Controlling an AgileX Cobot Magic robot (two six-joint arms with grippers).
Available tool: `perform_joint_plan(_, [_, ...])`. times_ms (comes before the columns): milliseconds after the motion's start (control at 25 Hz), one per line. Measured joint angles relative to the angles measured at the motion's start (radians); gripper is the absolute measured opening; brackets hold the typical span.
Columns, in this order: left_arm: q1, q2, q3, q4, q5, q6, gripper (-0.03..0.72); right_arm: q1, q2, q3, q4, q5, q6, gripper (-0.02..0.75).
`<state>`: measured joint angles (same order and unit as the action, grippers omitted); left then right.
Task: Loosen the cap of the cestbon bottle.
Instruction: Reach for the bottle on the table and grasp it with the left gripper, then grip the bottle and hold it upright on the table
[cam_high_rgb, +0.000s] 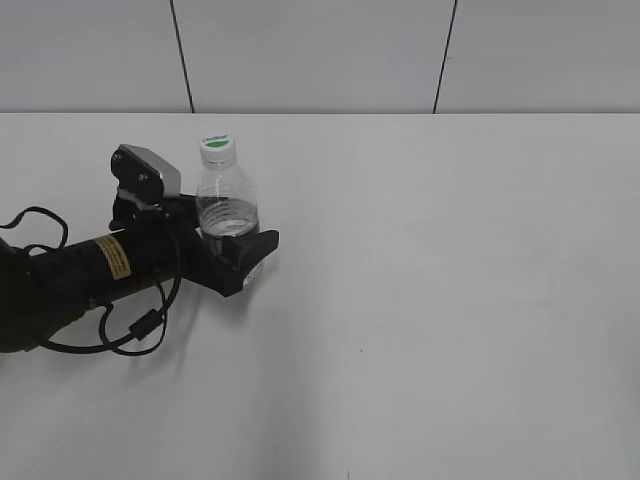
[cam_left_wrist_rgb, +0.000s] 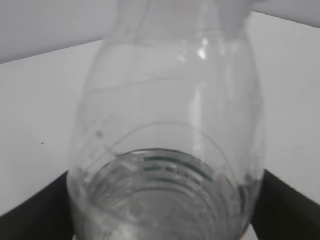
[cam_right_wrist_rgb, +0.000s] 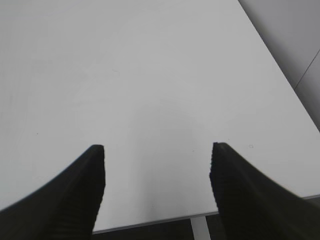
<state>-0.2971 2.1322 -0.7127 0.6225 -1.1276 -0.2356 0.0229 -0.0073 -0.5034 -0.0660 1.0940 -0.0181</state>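
The cestbon bottle (cam_high_rgb: 227, 203) stands upright on the white desk (cam_high_rgb: 450, 300) at the left of the exterior view, grasped around its lower body by the left gripper (cam_high_rgb: 232, 250), whose black arm reaches in low from the left edge. The cap (cam_high_rgb: 217, 148), white with a green mark on top, sits on the bottle's neck and shows only in this view. The left wrist view fills with the clear ribbed bottle (cam_left_wrist_rgb: 167, 150) at close range, a green line of its label visible through the plastic and a dark finger at each lower corner. The right wrist view alone shows the right gripper (cam_right_wrist_rgb: 157, 195), jaws spread wide and empty above bare desk (cam_right_wrist_rgb: 150, 75) near its edge.
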Motion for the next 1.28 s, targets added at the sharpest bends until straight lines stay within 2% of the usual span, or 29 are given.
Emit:
perform_joint_plan(120, [0.0, 0.0, 0.0, 0.0, 0.0, 0.0, 0.55, 0.0, 0.0, 0.0, 0.0, 0.0, 0.0, 0.51])
perform_joint_plan(280, [0.0, 0.0, 0.0, 0.005, 0.002, 0.0, 0.444, 0.0, 0.0, 0.0, 0.0, 0.0, 0.0, 0.51])
perform_joint_plan(360, [0.0, 0.0, 0.0, 0.007, 0.003, 0.0, 0.415, 0.0, 0.0, 0.0, 0.0, 0.0, 0.0, 0.51])
perform_joint_plan(600, [0.001, 0.0, -0.005, 0.063, 0.001, -0.003, 0.405, 0.0, 0.0, 0.0, 0.0, 0.0, 0.0, 0.51])
perform_joint_plan(920, [-0.004, 0.005, -0.043, 0.222, -0.035, -0.092, 0.403, 0.0, 0.0, 0.0, 0.0, 0.0, 0.0, 0.51])
perform_joint_plan(1120, [-0.063, 0.006, -0.09, 0.315, -0.037, -0.111, 0.399, 0.0, 0.0, 0.0, 0.0, 0.0, 0.0, 0.51])
perform_joint_plan(1280, [-0.123, 0.006, -0.129, 0.341, -0.013, -0.113, 0.399, 0.0, 0.0, 0.0, 0.0, 0.0, 0.0, 0.51])
